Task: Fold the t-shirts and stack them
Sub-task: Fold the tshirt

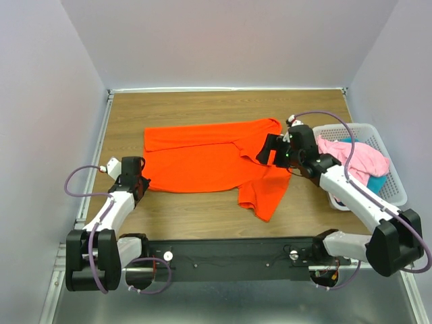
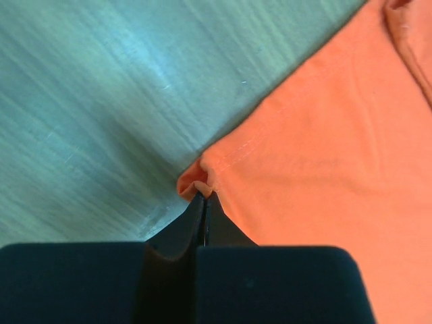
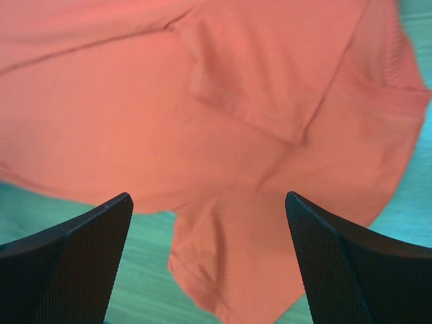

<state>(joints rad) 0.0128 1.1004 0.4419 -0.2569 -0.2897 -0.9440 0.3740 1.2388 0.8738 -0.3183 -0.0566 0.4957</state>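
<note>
1. The orange shirt (image 1: 202, 158) is lying spread on the tabletop (image 1: 189, 216), left of the basket (image 1: 397, 194), its long axis pointing toward the basket.
2. The left claw (image 2: 204, 197) is pinching the shirt's near corner farthest from the basket.
3. The right claw (image 3: 208, 197) is hovering, spread wide, over the end nearest the basket, so it is the nearer one for the loose sleeve.
4. The pink shirt (image 1: 361, 158) and the teal shirt (image 1: 376, 182) are lying in the basket.

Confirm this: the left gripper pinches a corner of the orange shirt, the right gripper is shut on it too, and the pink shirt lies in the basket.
Not quite. The right wrist view shows the right gripper open over the orange shirt, its jaws wide apart. The rest holds.
</note>
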